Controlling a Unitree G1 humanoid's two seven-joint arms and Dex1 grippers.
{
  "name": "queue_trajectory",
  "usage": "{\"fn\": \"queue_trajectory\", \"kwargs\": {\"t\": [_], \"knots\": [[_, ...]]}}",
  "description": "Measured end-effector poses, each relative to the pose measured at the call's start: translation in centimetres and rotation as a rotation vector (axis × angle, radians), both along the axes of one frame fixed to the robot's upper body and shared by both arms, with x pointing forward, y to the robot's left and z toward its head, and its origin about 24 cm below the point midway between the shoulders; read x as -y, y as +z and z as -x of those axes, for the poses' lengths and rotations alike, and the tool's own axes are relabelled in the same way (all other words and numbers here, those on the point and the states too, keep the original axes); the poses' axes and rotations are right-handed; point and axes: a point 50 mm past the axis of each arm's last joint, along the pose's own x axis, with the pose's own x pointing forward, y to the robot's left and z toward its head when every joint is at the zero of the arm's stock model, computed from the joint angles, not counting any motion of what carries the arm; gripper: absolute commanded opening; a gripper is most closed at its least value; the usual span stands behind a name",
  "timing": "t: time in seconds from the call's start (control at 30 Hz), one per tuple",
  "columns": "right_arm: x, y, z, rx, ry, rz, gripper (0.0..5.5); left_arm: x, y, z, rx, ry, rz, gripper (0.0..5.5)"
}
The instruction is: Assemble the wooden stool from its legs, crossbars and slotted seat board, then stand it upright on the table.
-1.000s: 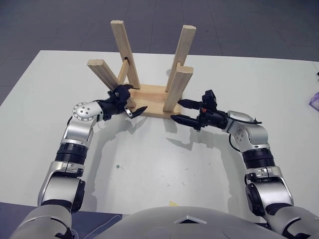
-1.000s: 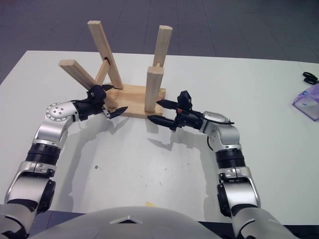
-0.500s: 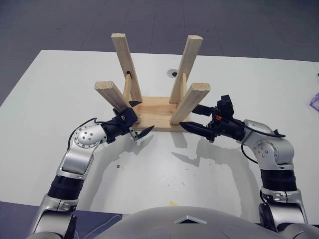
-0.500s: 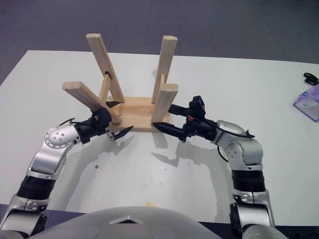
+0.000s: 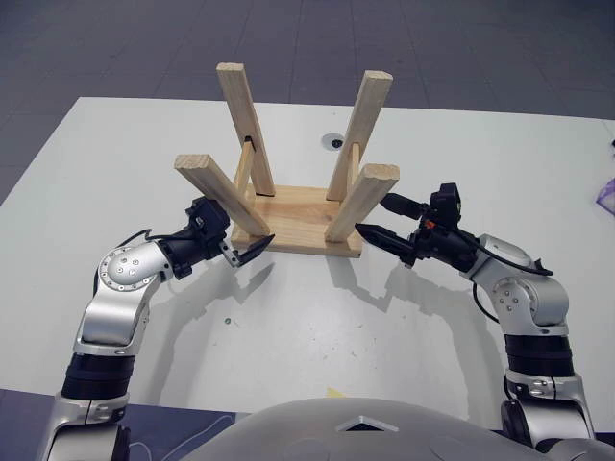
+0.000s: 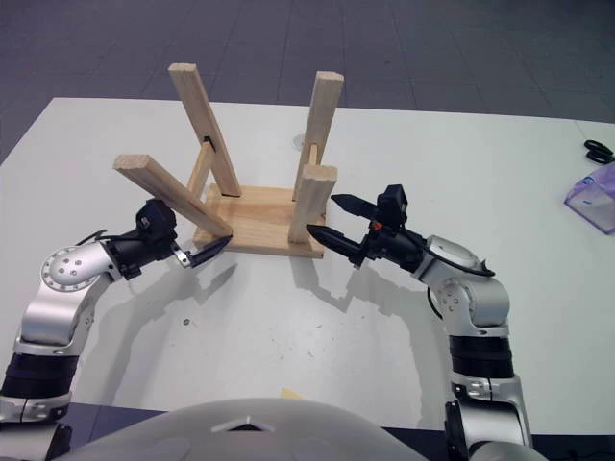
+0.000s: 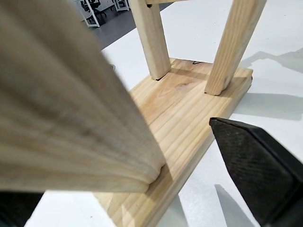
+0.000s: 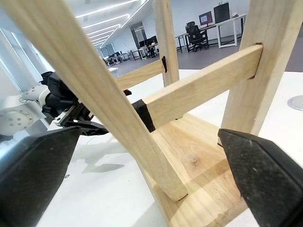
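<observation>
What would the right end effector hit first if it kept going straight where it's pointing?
Probably the near right leg of the upturned stool, just ahead of the right end effector; depth is unclear.

Bright, even overhead light falls on a white table point(image 5: 500, 154). The upturned stool point(image 5: 303, 206) casts soft, pale grey shadows across it. Ceiling light strips point(image 8: 111, 8) glare white in the right wrist view (several, in rows). The floor point(image 5: 432, 38) beyond is dim.
</observation>
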Motion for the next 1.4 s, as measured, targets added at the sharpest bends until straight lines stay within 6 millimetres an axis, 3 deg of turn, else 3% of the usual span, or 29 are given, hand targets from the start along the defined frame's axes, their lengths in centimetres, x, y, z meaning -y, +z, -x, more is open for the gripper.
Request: {"fn": "queue_trajectory", "kwargs": {"t": [0.2, 0.37, 0.5, 0.77, 1.03, 1.3, 1.4], "knots": [[-0.5, -2.0, -1.1, 0.002, 0.091, 0.104, 5.40, 0.1, -0.5, -0.9, -0.036, -0.198, -0.059, 5.39], [-1.3, -2.3, -2.1, 0.036, 0.121, 0.122, 5.40, -1.0, 0.8, -4.5, -0.036, -0.242, -0.088, 5.39], [-2.2, -2.4, -2.2, 0.047, 0.161, 0.123, 5.40, -1.3, 0.9, -5.9, -0.050, -0.271, -0.100, 5.39], [-2.8, -2.5, -2.4, 0.050, 0.186, 0.128, 5.40, -1.2, -0.7, -4.2, -0.160, -0.362, -0.075, 5.39], [-2.2, -2.9, -1.8, 0.041, 0.155, 0.133, 5.40, -0.2, 0.2, -2.4, -0.144, -0.359, 0.008, 5.39], [-1.4, -2.5, -2.2, 0.033, 0.160, 0.158, 5.40, -3.4, 0.6, -2.9, -0.243, -0.238, 0.045, 5.39], [-1.4, -2.5, -2.2, 0.035, 0.159, 0.160, 5.40, -3.7, 1.2, -3.3, -0.251, -0.240, 0.058, 5.39]]}}
